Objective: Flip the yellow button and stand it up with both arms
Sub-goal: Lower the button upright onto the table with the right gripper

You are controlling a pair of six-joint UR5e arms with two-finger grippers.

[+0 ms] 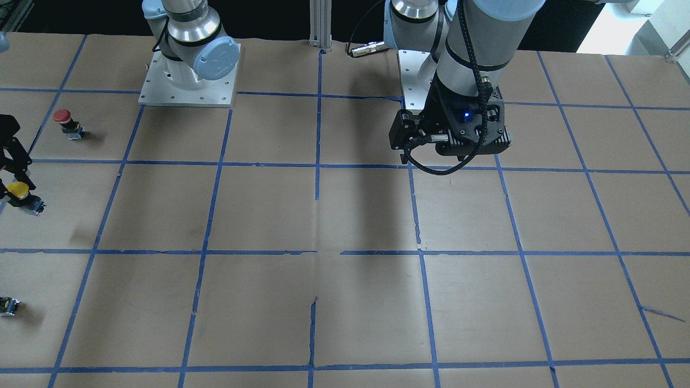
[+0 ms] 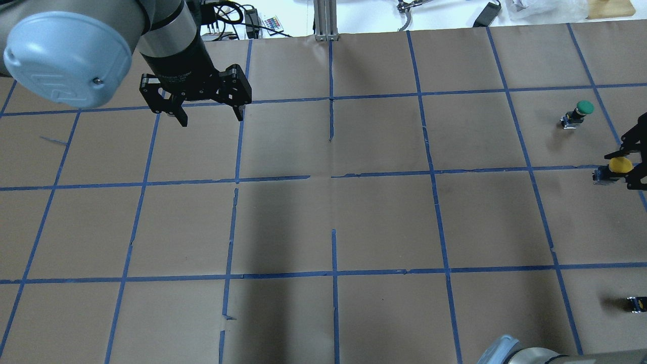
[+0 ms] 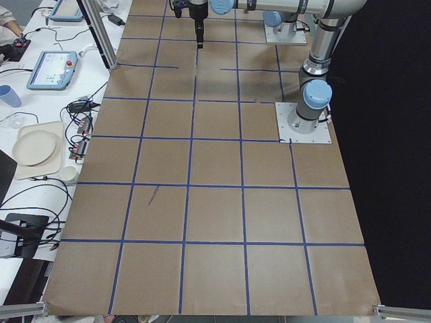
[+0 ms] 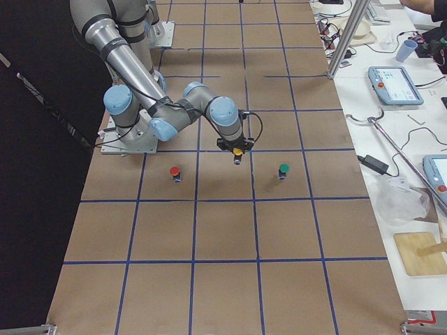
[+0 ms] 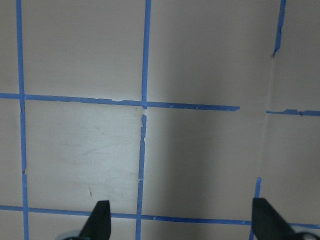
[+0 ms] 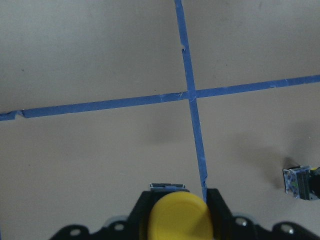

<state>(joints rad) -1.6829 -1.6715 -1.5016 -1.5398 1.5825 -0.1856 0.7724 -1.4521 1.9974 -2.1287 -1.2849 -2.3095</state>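
Observation:
The yellow button (image 2: pixel 619 165) has a round yellow cap on a black-and-grey body. My right gripper (image 2: pixel 627 169) is shut on it at the table's far right edge, the cap between the fingers (image 6: pixel 217 210). In the front-facing view the button (image 1: pixel 19 189) hangs a little above the paper, with its shadow to the side. The exterior right view shows it (image 4: pixel 238 151) under the near arm's gripper. My left gripper (image 2: pixel 211 119) is open and empty, high over the far left part of the table; its fingertips (image 5: pixel 100 220) frame bare paper.
A red-capped button (image 1: pixel 63 121) and a green-capped button (image 2: pixel 581 111) stand on either side of the yellow one. The green-capped button stands near the right edge and also shows in the right wrist view (image 6: pixel 302 182). Brown paper with a blue tape grid (image 2: pixel 331 177) covers the table.

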